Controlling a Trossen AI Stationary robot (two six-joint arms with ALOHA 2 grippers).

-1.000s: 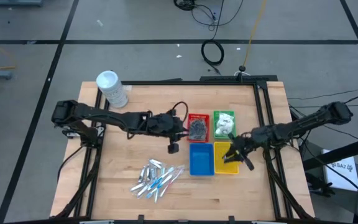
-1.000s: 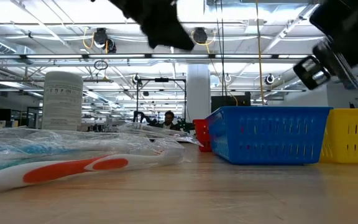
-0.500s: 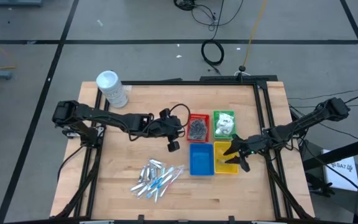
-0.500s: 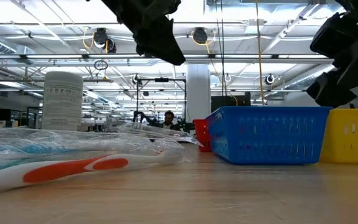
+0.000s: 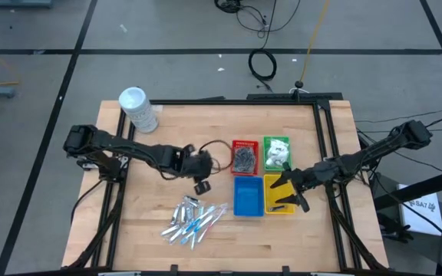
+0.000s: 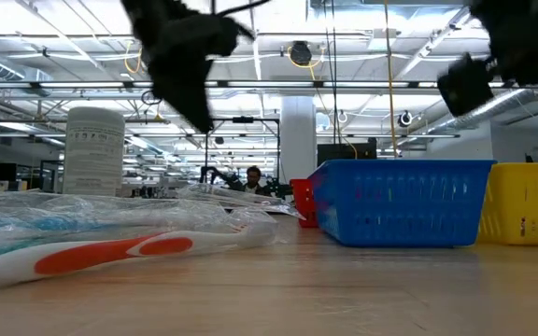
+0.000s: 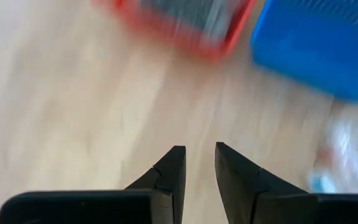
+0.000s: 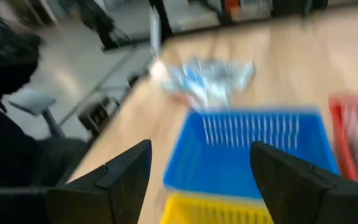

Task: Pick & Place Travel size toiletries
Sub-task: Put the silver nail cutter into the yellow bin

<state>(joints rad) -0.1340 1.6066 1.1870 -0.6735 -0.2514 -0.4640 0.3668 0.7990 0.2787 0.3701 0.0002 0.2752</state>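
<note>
The slim clear-wrapped sticks lie in a loose heap on the wood near the table's front; in the low view the heap fills the left. Dark grey bundles lie in the red tray, and white packets lie in the green tray. My left gripper hangs over bare wood between the red tray and the heap and points steeply down. Its fingers stand a narrow gap apart with nothing between them. My right gripper is over the yellow tray, wide open and empty.
A tall white tub stands at the table's far left corner. The blue tray sits next to the yellow one, on its left, with nothing showing in it. Bare wood lies left of the trays and around the heap.
My left gripper has drawn away from the red tray toward the table's left and near edge, closer to the heap. It has sunk a little and tipped to point more steeply down. My right gripper has opened wide over the yellow tray.
</note>
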